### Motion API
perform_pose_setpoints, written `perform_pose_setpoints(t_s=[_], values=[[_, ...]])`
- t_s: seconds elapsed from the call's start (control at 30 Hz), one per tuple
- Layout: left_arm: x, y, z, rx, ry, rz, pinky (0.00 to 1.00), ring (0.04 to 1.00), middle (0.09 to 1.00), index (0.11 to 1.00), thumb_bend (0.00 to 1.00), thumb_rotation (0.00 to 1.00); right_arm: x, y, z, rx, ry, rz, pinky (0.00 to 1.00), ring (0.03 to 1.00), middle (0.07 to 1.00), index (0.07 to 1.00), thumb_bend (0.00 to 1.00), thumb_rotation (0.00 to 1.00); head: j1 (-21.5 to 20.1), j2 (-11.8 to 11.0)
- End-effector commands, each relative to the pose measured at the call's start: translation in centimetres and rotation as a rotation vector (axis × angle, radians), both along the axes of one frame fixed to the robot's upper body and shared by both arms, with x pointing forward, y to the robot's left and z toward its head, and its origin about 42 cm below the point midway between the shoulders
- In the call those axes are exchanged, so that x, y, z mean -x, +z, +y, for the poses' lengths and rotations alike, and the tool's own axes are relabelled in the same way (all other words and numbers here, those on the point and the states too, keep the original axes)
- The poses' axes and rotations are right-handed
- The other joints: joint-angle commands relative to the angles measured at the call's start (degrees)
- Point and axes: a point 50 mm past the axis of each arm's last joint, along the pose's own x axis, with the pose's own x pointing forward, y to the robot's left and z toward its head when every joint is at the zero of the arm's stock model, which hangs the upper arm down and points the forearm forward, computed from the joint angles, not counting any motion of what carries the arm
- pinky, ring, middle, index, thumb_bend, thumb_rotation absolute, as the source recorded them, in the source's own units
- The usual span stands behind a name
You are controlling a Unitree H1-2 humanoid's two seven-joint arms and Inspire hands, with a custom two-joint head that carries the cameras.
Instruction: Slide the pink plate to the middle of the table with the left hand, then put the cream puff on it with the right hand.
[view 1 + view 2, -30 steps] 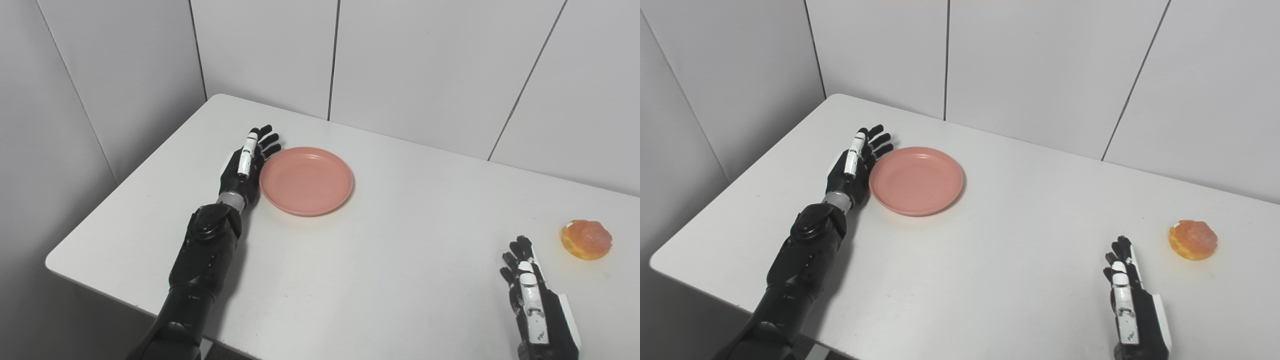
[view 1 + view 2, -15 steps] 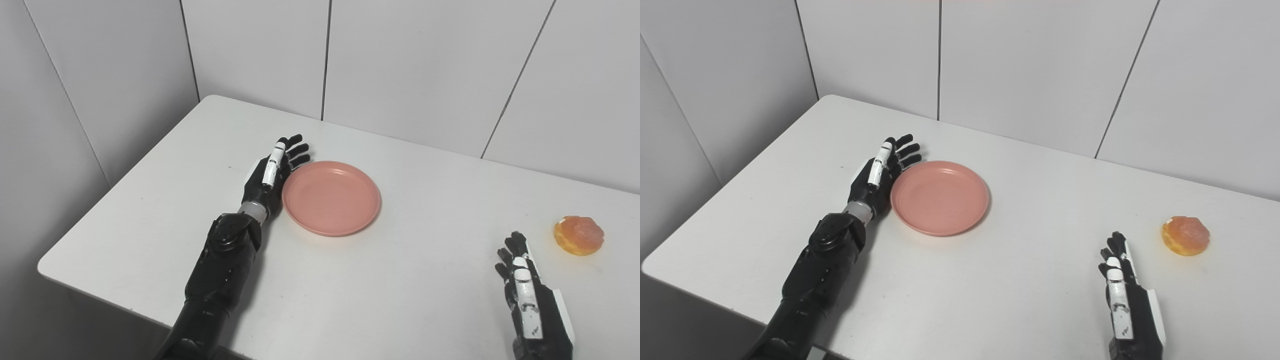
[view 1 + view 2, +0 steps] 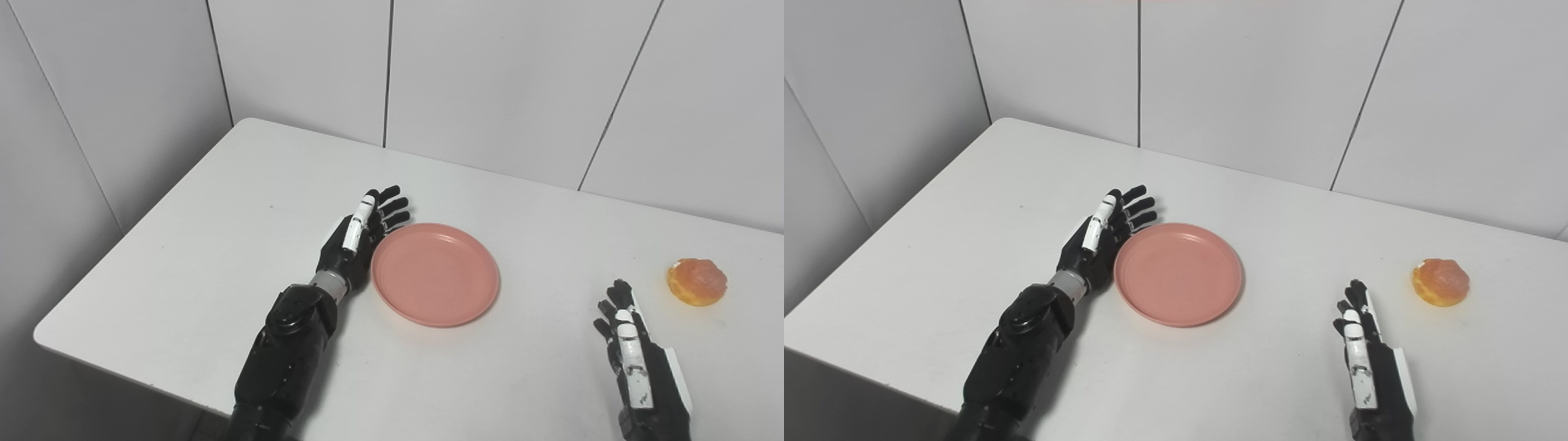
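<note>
Left hand [image 3: 358,239]: fingers [image 3: 392,205] straight and spread, holding nothing, edge of the palm pressed flat against the left rim of the pink plate [image 3: 435,273]. A push contact, no grip. Right hand [image 3: 637,361]: fingers extended and slightly apart, empty, resting low over the bench [image 3: 202,245] at the near right, well apart from the plate and short of the cream puff [image 3: 697,281].

Plate sits flat, empty, roughly mid-bench, maybe a bit left of centre. Cream puff lies on the bare bench at the far right, close to the right edge of view, beyond and right of the right hand.

Risks, as a judgement: the push comes from one side only, so the plate could spin or slip off the palm if contact drifts off-centre; pushing too hard could send it past the middle toward the right hand. The fingers reach past the plate's far-left rim, so they could ride up over the lip and tip it. The puff looks soft, so a hard squeeze may crush it; a nudge could roll it right, out of reach.

Room: open bench all round the plate and a wide clear strip between plate and puff. Wall runs behind the back edge; left and near edges are well away from the plate.
</note>
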Motion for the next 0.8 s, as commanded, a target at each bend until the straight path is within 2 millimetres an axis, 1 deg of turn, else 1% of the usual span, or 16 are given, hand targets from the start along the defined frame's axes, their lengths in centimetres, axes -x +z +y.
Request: perform_pose_setpoints(t_s=[0.0, 0.33, 0.47, 0.6, 0.77], values=[[0.4, 0.2, -0.7, -0.004, -0.034, 0.011, 0.86, 0.862, 0.869, 0.855, 0.41, 1.00, -0.5, 2.0, 0.5, -0.012, -0.002, -0.068, 0.95, 0.964, 0.978, 0.978, 0.18, 1.00, -0.05, -0.02], [2.9, 0.2, -2.5, 0.053, -0.093, 0.011, 0.86, 0.866, 0.875, 0.862, 0.41, 1.00, -0.5, 2.3, 0.9, -0.022, -0.011, -0.079, 0.95, 0.952, 0.969, 0.971, 0.20, 1.00, -2.04, 1.17], [3.9, 0.1, -3.0, 0.062, -0.088, 0.013, 0.87, 0.881, 0.888, 0.872, 0.41, 1.00, -0.6, 2.3, 0.9, -0.022, -0.007, -0.081, 0.95, 0.957, 0.973, 0.977, 0.19, 1.00, -2.84, 1.45], [4.6, 0.0, -2.8, 0.056, -0.067, 0.015, 0.88, 0.881, 0.890, 0.877, 0.40, 1.00, -0.6, 2.5, 1.0, -0.019, -0.008, -0.071, 0.94, 0.958, 0.973, 0.976, 0.20, 1.00, -3.92, 1.97], [4.8, 0.0, -2.4, 0.038, -0.035, 0.000, 0.88, 0.885, 0.889, 0.879, 0.42, 1.00, -0.7, 2.5, 1.1, -0.005, -0.004, -0.077, 0.94, 0.956, 0.973, 0.975, 0.20, 1.00, -5.44, 2.30]])
